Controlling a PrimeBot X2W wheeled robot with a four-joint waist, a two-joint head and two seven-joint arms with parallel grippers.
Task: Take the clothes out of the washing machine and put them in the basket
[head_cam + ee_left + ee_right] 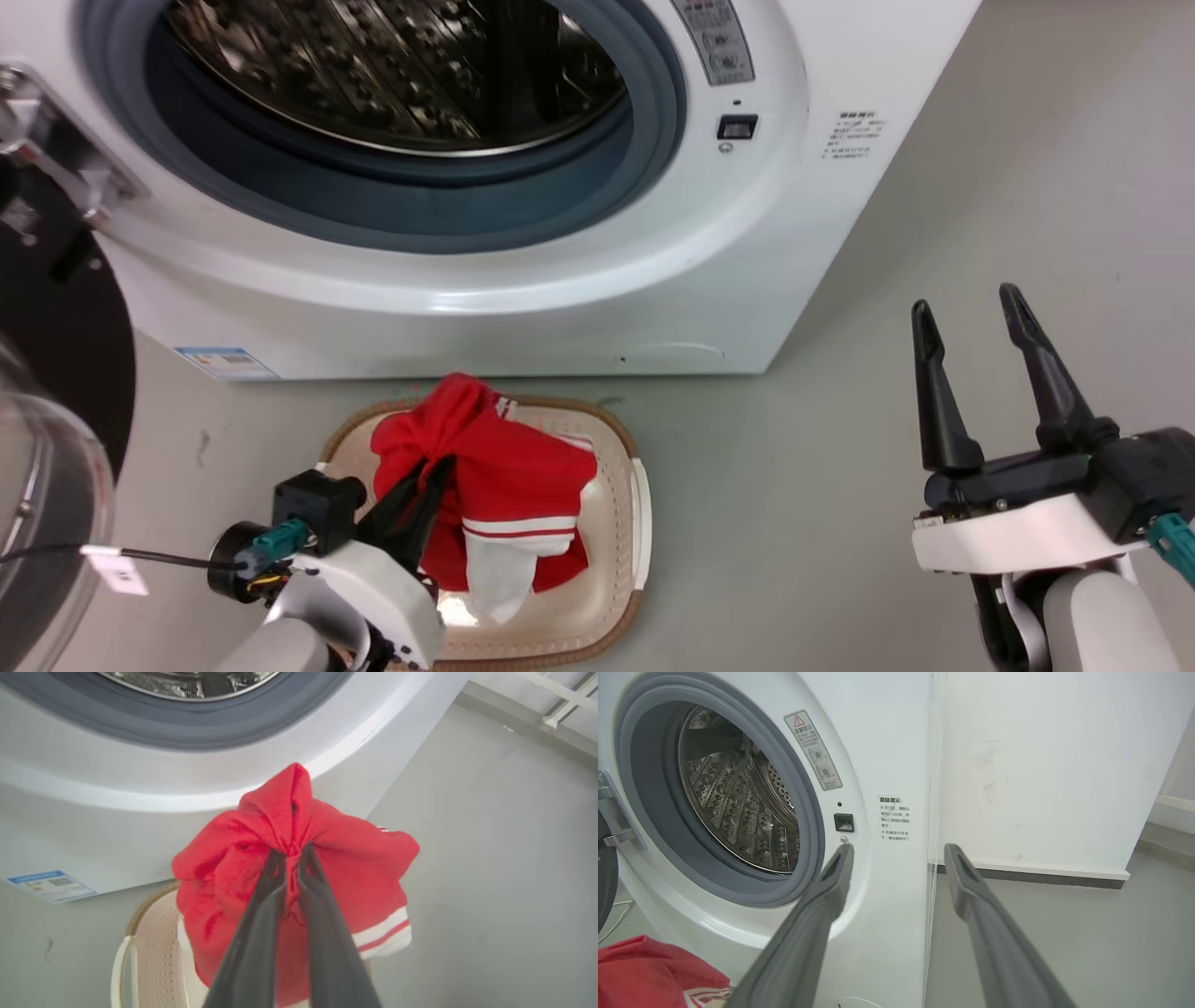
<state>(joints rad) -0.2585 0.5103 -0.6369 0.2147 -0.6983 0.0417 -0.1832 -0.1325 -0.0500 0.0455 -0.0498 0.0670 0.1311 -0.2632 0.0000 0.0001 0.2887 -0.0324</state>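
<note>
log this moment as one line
left gripper: shut on clothes over basket | right gripper: open, empty | washing machine: door open

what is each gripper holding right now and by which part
The left gripper is shut on the clothes, pinching a gathered bunch of red fabric near the bundle's top. The right gripper is open, holding nothing.
</note>
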